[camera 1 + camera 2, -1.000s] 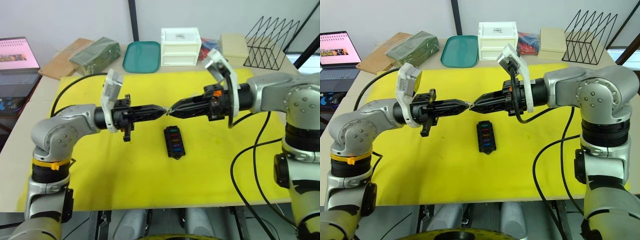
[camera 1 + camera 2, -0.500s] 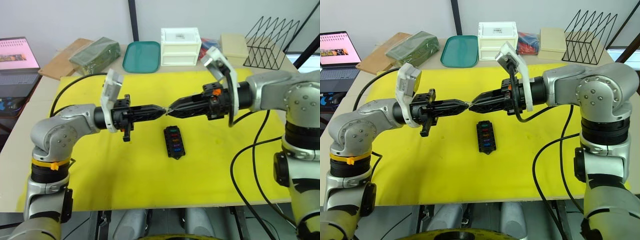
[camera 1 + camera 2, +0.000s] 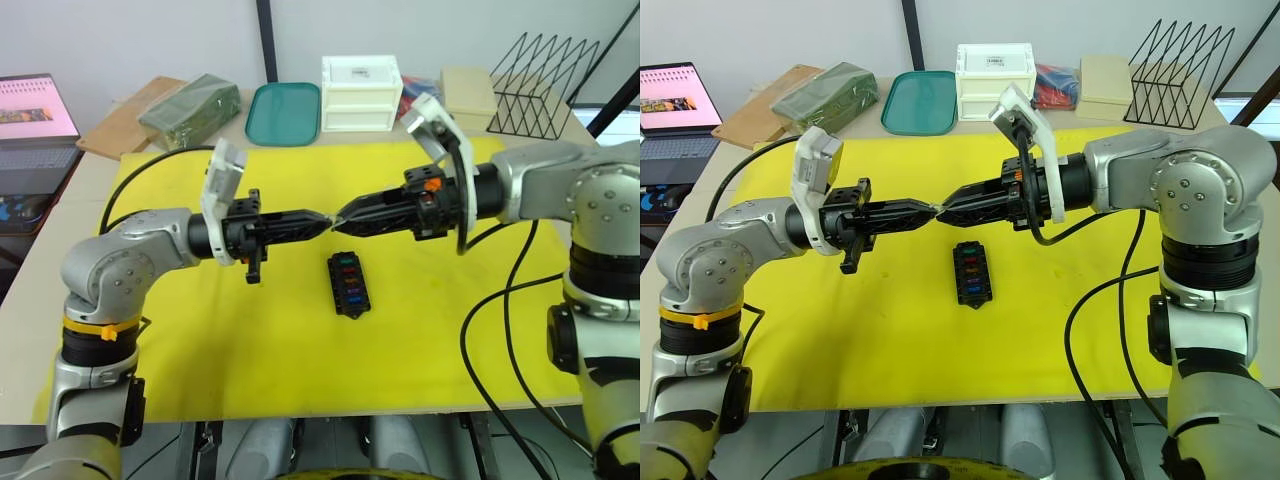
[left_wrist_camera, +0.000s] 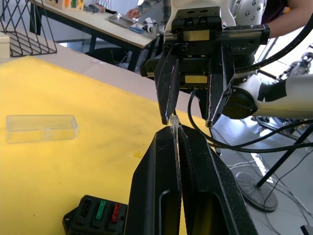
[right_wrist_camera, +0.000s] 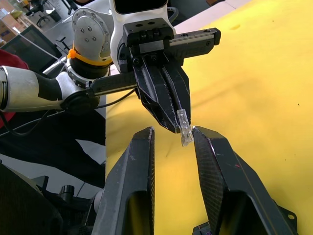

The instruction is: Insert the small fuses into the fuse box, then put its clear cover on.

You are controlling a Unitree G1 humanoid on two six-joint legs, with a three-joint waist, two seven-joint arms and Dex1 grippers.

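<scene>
Meeting tip to tip above the yellow mat [image 3: 250, 340], left gripper [image 3: 322, 219] and right gripper [image 3: 345, 212], both held level over the middle of the table in the left eye view. Just near of the meeting point and flat on the mat, the fuse box [image 3: 349, 285], with a row of coloured fuses [image 3: 348, 282] seated in its slots. Far across the table: a green tray [image 3: 285, 113], a white drawer box [image 3: 361, 93], a black wire rack [image 3: 545, 85], and at far left a laptop [image 3: 35, 125].

Same arrangement in the right eye view: grippers nose to nose, fuse box below and slightly right of the tips, not touching either.

From the left wrist view, left fingers [image 4: 164, 166] pressed together on a small clear fuse [image 4: 173, 122] sticking out past their tips. Facing them, the right gripper [image 4: 189, 120] with its jaws spread apart, one fingertip just beside the clear fuse and the other well clear. Lying on the mat apart from both grippers, the clear cover [image 4: 41, 128]. Close below the left fingers, a corner of the fuse box [image 4: 95, 215] showing green and red fuses.

From the right wrist view, right fingers [image 5: 210, 161] parted, the clear fuse [image 5: 184, 129] between them near one tip, pinched by the closed left gripper [image 5: 180, 128].
</scene>
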